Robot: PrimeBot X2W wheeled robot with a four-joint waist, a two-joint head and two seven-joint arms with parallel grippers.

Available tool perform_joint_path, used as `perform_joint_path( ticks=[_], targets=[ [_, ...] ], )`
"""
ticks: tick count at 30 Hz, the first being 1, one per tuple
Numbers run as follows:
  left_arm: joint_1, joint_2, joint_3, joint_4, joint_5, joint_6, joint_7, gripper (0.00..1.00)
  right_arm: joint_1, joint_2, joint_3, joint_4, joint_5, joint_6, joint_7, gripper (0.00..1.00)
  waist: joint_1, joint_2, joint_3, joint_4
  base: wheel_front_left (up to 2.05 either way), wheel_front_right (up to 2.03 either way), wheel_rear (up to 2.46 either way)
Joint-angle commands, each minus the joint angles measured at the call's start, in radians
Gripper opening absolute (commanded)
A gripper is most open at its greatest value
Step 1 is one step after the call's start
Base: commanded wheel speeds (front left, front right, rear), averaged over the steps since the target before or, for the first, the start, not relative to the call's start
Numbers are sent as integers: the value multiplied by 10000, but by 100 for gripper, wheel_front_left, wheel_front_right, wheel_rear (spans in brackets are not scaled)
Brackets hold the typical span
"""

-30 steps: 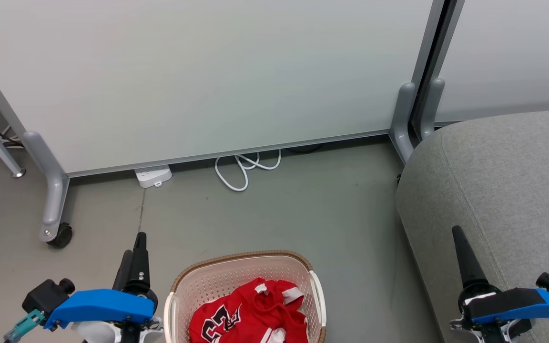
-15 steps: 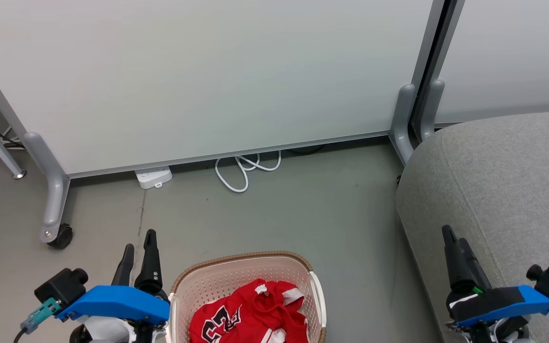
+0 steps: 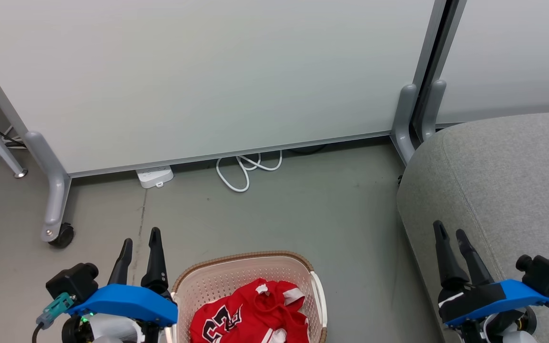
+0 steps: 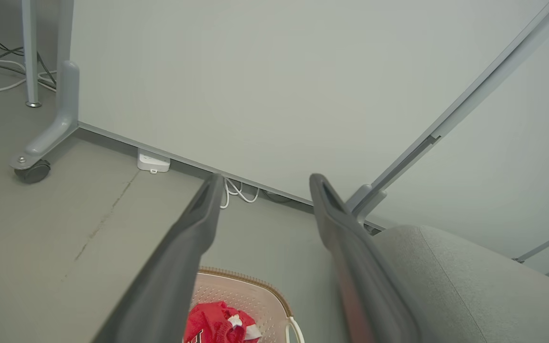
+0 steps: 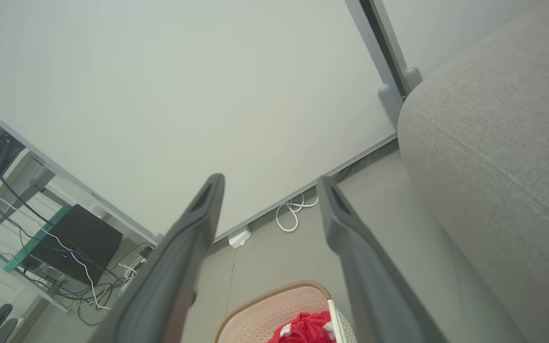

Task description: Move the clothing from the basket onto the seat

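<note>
Head view: the clothing (image 3: 250,314) lies heaped in the basket (image 3: 241,257), just right of the wide-open left gripper (image 3: 140,235). The right gripper (image 3: 448,227), equally wide and empty, hovers by the seat (image 3: 508,181), farther off.

Left wrist view: the clothing (image 4: 212,324) sits low between the fingers (image 4: 179,267).

Right wrist view: the clothing (image 5: 303,328) sits likewise, with the seat (image 5: 493,143) to the right.

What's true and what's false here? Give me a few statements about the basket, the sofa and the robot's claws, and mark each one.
1. The red clothing lies in the basket. True.
2. The left gripper is shut on a shirt. False: it is open and empty, beside the basket.
3. The sofa stands on the robot's right. True.
4. Some clothing already lies on the sofa. False: none shows on its visible part.
5. The right gripper is open. True.
</note>
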Motion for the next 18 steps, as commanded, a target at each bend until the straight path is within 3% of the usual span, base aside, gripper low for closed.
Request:
perform_joint_path(
  ticks=[1,11,18],
  targets=[
    [-241,101,-31,-28,318,43,-118,100,-211,-83,31,-66,-355,15,-83,100,0,-1,0,5,0,0,0],
    [-257,130,-84,150,1265,162,-398,100,-294,-93,92,-3,-1560,17,-228,100,0,-1,-12,26,0,0,0],
    [-253,78,-117,140,1784,-7,-576,100,-326,-99,130,3,-2313,18,-355,100,0,-1,-17,49,0,0,0]
  ],
)
